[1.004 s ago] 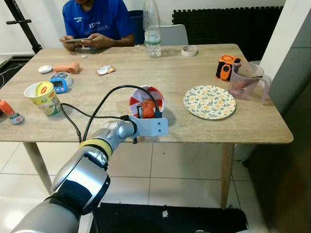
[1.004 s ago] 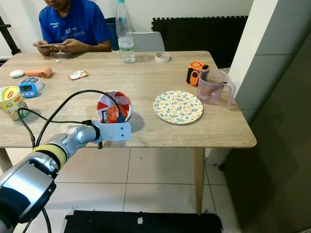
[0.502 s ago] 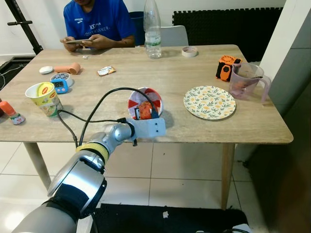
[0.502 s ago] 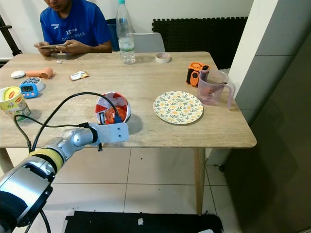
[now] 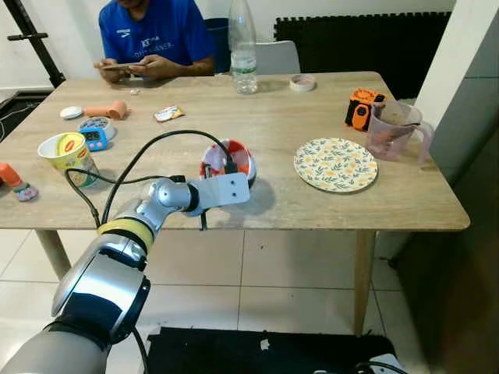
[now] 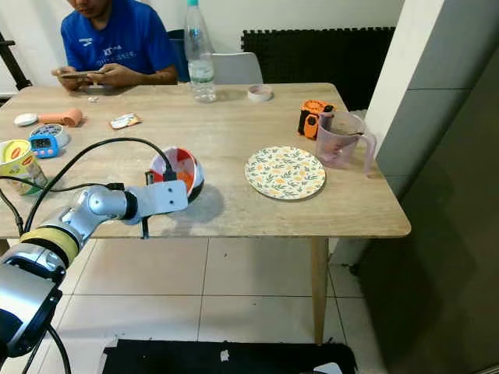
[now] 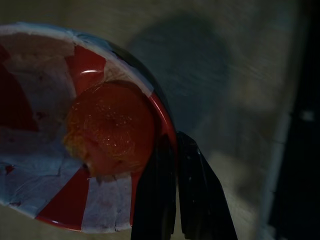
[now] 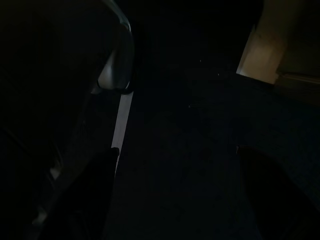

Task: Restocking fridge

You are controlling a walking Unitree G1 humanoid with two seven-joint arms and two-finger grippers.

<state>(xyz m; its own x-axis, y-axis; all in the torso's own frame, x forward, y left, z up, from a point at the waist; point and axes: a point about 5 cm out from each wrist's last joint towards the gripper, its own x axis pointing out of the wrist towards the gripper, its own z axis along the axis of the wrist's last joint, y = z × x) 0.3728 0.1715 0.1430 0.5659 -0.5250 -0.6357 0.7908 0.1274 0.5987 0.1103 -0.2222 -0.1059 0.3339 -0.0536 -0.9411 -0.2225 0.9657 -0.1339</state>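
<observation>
The left gripper (image 7: 170, 190) pinches the bowl (image 7: 45, 135) rim; tilting could spill the orange food (image 7: 110, 127).

The blue T-shirt (image 5: 160, 29) of the person seated behind the wooden table (image 5: 273, 117) bears small white chest lettering, too blurred to read.

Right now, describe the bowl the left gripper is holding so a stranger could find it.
Just above the wooden table, near its front edge, hangs a red-and-white striped bowl with orange food inside. The left gripper pinches its rim; the flowered plate beside it is flat.
</observation>
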